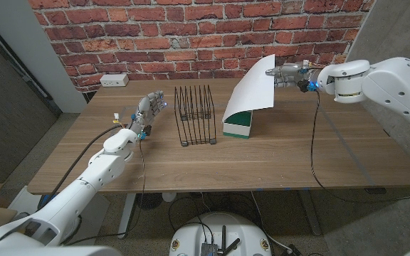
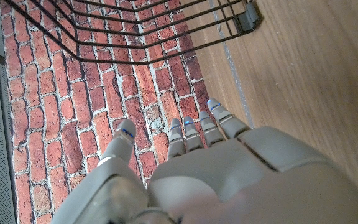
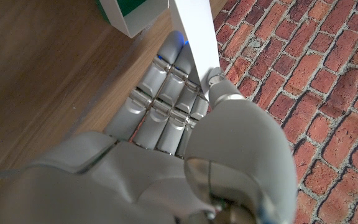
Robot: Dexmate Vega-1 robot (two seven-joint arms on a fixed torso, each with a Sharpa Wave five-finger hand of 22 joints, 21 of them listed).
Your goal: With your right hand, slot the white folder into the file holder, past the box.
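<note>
One white folder [image 1: 253, 88] is held above the worktop [image 1: 283, 153], pinched at its upper corner by the right robot hand [image 1: 285, 75], thumb against fingers [image 3: 166, 99]. Its lower edge hangs over one white-and-green box [image 1: 238, 126]. One black wire file holder [image 1: 195, 115] stands just left of the box. The left robot hand [image 1: 148, 109] holds nothing, fingers extended, beside the holder's left side.

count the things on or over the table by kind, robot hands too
white folder: 1, pinched in the right hand
green and white box: 1
black wire file holder: 1
white power strip: 1
robot hands: 2, left hand and right hand
total: 6
</note>
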